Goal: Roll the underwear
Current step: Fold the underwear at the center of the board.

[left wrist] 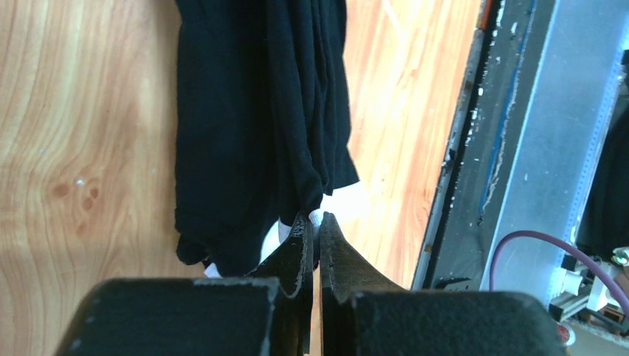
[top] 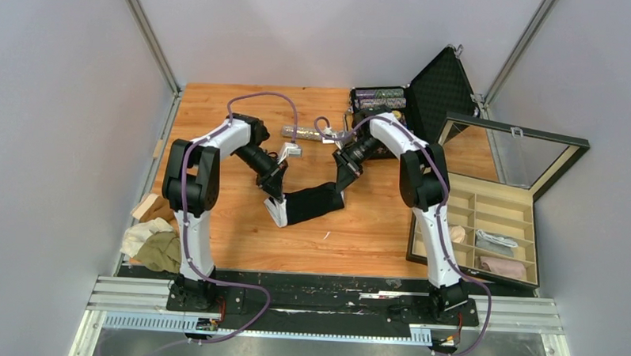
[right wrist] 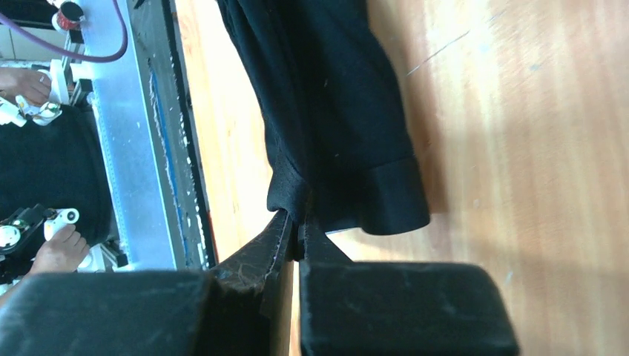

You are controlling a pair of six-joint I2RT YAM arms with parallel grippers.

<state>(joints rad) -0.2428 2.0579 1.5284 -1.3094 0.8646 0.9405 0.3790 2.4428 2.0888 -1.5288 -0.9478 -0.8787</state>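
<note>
The black cloth underwear with a white waistband is stretched between both arms over the middle of the wooden tabletop. The left claw is pinched tight on the end where the white band shows. The right claw is clamped on the opposite black hem. A cream cloth garment and an olive-green cloth garment lie heaped together at the tabletop's left edge, well apart from both claws

Pale grey walls enclose a wooden table under even, bright light.
</note>
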